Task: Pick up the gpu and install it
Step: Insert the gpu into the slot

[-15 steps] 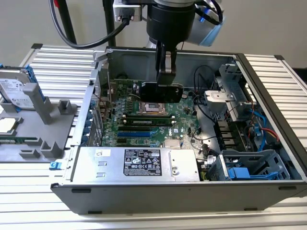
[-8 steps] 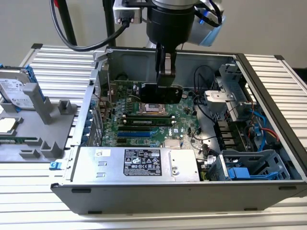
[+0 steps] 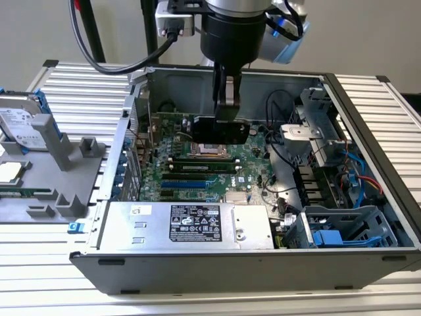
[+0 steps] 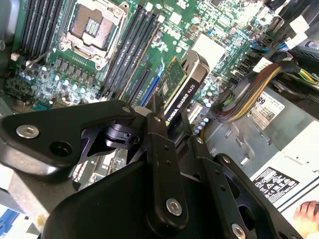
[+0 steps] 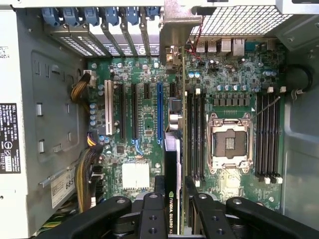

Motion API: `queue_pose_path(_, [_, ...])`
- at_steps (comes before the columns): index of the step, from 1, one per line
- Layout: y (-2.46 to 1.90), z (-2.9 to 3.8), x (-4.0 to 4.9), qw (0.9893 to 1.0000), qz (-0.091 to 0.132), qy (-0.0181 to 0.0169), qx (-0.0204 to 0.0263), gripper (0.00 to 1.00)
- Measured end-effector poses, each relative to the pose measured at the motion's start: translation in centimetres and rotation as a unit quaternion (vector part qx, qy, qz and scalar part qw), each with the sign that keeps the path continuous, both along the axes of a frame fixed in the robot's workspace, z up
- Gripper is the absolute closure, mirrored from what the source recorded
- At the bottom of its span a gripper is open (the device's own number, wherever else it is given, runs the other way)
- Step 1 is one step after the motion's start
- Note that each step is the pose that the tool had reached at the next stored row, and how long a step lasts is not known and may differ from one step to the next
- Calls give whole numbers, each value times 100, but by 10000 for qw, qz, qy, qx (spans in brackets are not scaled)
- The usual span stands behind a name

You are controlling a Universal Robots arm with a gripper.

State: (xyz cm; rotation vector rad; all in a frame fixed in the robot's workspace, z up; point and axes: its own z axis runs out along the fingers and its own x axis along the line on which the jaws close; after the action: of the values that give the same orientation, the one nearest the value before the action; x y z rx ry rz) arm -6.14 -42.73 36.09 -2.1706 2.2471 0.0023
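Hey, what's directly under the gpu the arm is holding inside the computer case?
The pincer holds the gpu edge-on above the motherboard, with the expansion slots and the memory slots to either side of it. The strip of board right beneath the card is covered.

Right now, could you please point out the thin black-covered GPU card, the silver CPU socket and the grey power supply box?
Thin black-covered GPU card [image 4: 185,89]: second wrist view, black cover.
Silver CPU socket [image 5: 230,141]: first wrist view, socket centre.
Grey power supply box [image 3: 158,227]: exterior view, top panel.
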Motion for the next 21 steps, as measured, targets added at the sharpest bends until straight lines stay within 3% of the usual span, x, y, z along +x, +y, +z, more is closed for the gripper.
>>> queue_pose_path(21, [0,-88,-1,10000,0,0,0,100])
